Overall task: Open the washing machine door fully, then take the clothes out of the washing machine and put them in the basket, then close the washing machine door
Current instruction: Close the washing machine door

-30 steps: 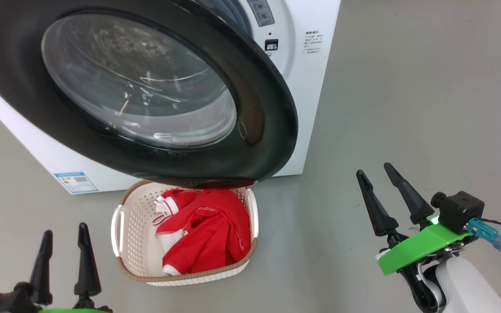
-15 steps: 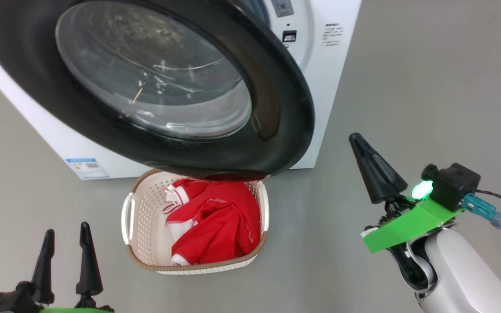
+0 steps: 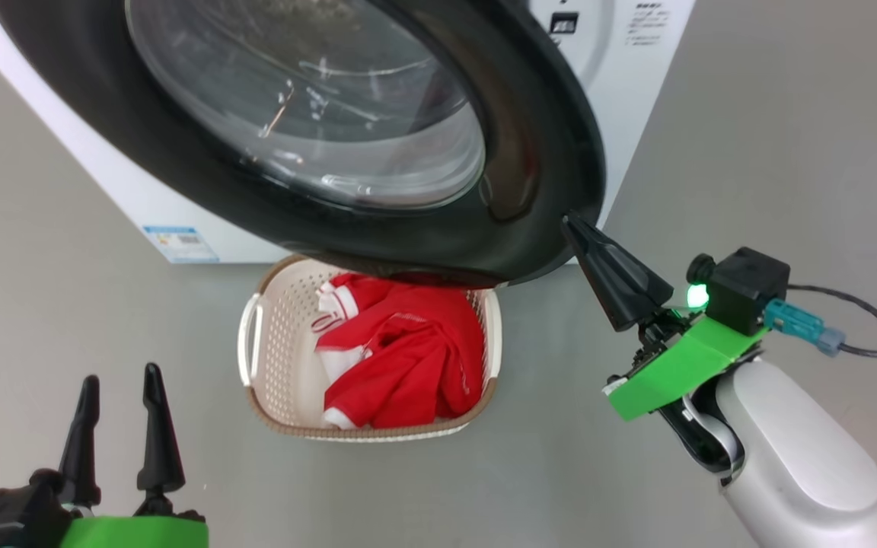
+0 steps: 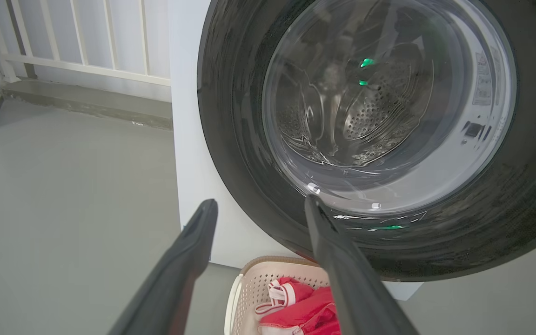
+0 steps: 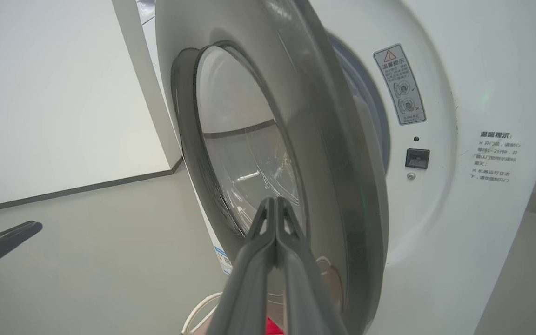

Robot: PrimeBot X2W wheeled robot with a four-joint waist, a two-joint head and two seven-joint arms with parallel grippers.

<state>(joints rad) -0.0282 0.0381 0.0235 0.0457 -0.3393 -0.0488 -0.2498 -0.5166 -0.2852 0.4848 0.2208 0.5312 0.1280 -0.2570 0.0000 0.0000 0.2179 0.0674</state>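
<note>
**Last step in hand: closing the door**

The clothes (image 3: 400, 358) are lying in the basket (image 3: 286, 304), which is sitting on the floor (image 3: 751, 152) just in front of the washing machine (image 3: 636, 99), partly under the lower edge of the door (image 3: 309, 114). In my left wrist view the steel drum (image 4: 365, 121), seen through the door, is showing no red. So I am judging that 2 of the 3 steps are done and that I am working on the closing.

My right tool (image 3: 572, 224) is pinched fully together with nothing in it, its 2 fingers (image 3: 621, 278) making 1 point. That point is sitting right at the door's free edge, low on the black rim (image 3: 553, 152); I cannot tell whether it is touching. The door is standing ajar, with a clear gap showing between it and the washing machine in the right wrist view. My left tool (image 3: 121, 377) is hanging low, well apart from everything, spread wide and holding nothing.

As I am reading it, the next move is calling for a push on the rim's outer face near the free edge, following the door's arc toward the dark latch slot (image 5: 417, 158) until the catch engages. The rim is glossy and curved, so I am expecting the point to slide unless the push is going in square.
</note>
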